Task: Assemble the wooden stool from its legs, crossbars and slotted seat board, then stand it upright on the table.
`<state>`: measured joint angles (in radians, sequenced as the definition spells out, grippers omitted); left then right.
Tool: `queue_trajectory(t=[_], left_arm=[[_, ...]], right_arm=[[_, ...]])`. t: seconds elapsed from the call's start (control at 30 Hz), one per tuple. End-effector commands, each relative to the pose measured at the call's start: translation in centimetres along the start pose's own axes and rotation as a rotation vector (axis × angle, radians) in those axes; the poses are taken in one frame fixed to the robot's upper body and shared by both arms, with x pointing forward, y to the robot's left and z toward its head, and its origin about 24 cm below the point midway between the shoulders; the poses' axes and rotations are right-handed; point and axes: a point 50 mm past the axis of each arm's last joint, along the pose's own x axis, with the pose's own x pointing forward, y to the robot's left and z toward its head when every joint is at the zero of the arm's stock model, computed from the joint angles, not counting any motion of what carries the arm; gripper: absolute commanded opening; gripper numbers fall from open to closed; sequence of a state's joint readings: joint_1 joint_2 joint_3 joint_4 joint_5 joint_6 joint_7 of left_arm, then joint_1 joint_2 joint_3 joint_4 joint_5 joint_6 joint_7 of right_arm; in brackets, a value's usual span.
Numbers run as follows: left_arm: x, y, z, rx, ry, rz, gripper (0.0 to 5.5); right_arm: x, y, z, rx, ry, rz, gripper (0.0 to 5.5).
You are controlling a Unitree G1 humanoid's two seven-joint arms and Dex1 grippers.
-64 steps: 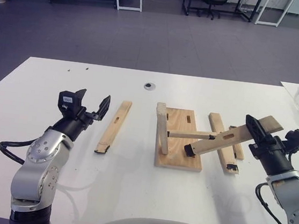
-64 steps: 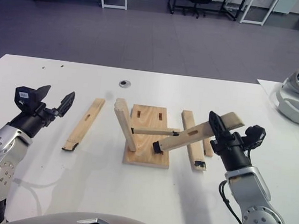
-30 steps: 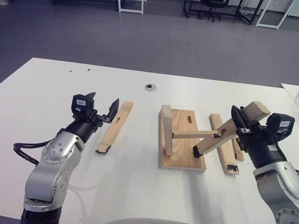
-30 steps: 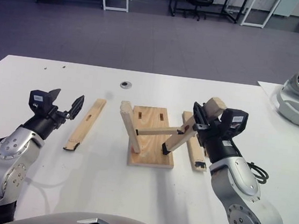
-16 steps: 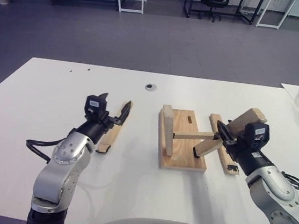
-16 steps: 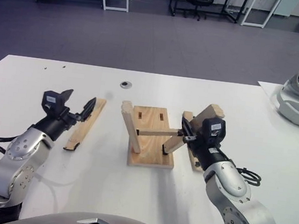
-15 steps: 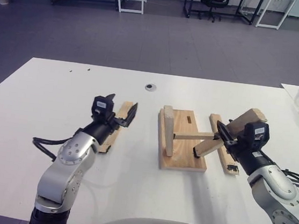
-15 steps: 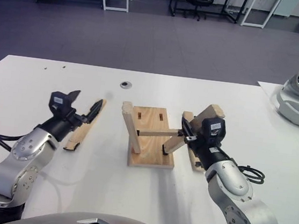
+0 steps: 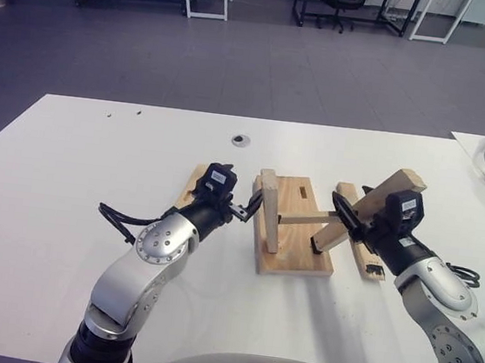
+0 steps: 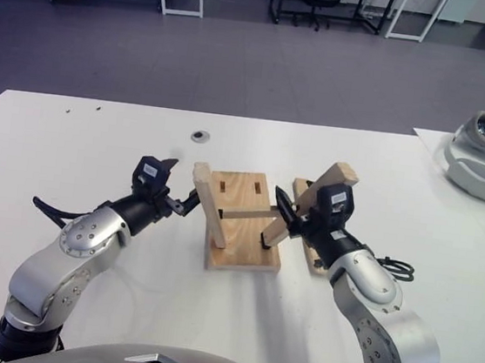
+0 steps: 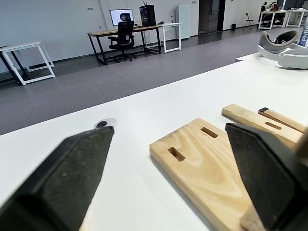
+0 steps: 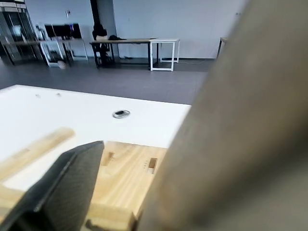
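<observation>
Board [image 9: 298, 251] flat on counter [image 9: 63, 214]. Right jaws loosen around tilted leg [image 9: 400, 182] at board's right edge, presumably as its foot is seated. Left jaws spread open beside upright leg [image 9: 266, 210] at board's left edge, probably to brace it.

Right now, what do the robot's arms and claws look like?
Both arms, left arm and right arm, are chunky silver shells with round joints. A black cable loops beside each. The left gripper and right gripper are black, with two pointed fingers and a small white label on top.
</observation>
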<state>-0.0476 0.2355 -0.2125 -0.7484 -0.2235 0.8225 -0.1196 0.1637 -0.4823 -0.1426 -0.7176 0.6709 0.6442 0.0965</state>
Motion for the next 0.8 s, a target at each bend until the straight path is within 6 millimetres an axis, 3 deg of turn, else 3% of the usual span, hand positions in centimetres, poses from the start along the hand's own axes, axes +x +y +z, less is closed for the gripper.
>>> queue_trajectory(t=[0.03, 0.17, 0.43, 0.57, 0.6, 0.7, 0.73, 0.8], left_arm=[[-0.7, 1.5, -0.1, 0.018, 0.015, 0.070, 4.27], [-1.1, 1.0, 0.7, 0.017, -0.006, 0.054, 4.27], [-3.2, 3.2, 1.1, 0.092, 0.039, 0.048, 4.27], [-3.4, 3.4, 1.6, 0.113, 0.041, 0.009, 4.27], [-3.3, 3.1, 1.8, 0.111, 0.035, -0.014, 4.27], [-3.1, 1.9, 1.9, 0.091, 0.035, -0.076, 4.27], [-3.0, 1.7, 1.9, 0.080, 0.042, -0.081, 4.27], [-2.5, 1.2, 1.8, 0.053, 0.049, -0.085, 4.27]], right_arm=[[-0.4, -0.8, 1.4, 0.017, -0.103, 0.017, 3.38], [-1.2, -0.9, 2.7, 0.044, -0.185, 0.102, 3.38], [-3.3, -4.2, 7.8, 0.107, -0.325, 0.310, 3.38], [-3.5, -6.6, 10.3, 0.204, -0.444, 0.233, 3.38], [-3.1, -7.3, 9.8, 0.219, -0.418, 0.179, 3.38], [-1.9, -8.5, 5.6, 0.185, -0.195, 0.021, 3.38], [-1.6, -8.3, 4.0, 0.153, -0.113, -0.013, 3.38], [-1.3, -6.9, 2.9, 0.111, -0.064, 0.001, 3.38]])
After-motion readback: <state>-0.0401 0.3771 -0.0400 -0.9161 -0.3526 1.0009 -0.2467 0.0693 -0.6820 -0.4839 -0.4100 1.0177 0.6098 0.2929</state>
